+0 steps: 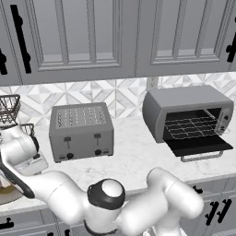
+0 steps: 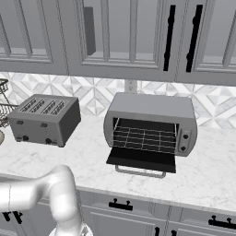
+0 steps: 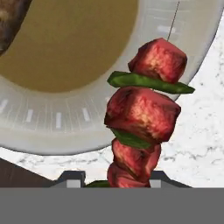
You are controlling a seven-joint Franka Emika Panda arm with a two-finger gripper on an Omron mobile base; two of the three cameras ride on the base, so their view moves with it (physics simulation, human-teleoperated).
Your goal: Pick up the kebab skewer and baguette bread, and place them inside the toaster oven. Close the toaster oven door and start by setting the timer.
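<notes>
toaster oven mouth unobstructed, toaster leftward

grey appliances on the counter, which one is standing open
The toaster oven on the right: its door is dropped down, showing the wire rack. The slotted toaster has no door.

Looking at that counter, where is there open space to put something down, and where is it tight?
The marble counter is bare between the pop-up toaster and the toaster oven, and right of it. The open door takes the spot in front. It is crowded by the plate, where the gripper holds the kebab skewer.
</notes>
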